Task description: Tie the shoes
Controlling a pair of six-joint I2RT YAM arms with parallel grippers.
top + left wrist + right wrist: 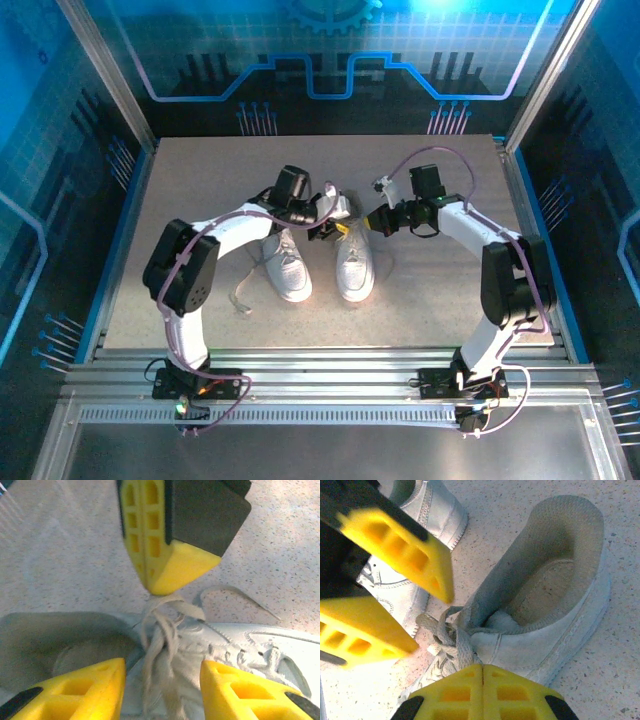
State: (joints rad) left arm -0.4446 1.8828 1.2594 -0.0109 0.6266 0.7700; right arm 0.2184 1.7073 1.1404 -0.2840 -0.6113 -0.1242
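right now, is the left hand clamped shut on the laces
No, the left hand is open, its fingers standing apart on either side of the laces.

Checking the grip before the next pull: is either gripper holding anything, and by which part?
The right gripper is shut on a lace, close to where the laces cross at the shoe opening. The left gripper is open, holding nothing.

On the surface (430, 190), left shoe (291, 268) lay beside right shoe (355, 270), toes toward the near edge, right shoe's laces (161, 630) between left claw (162, 685) tips, right claw (482, 674) clamped on them.
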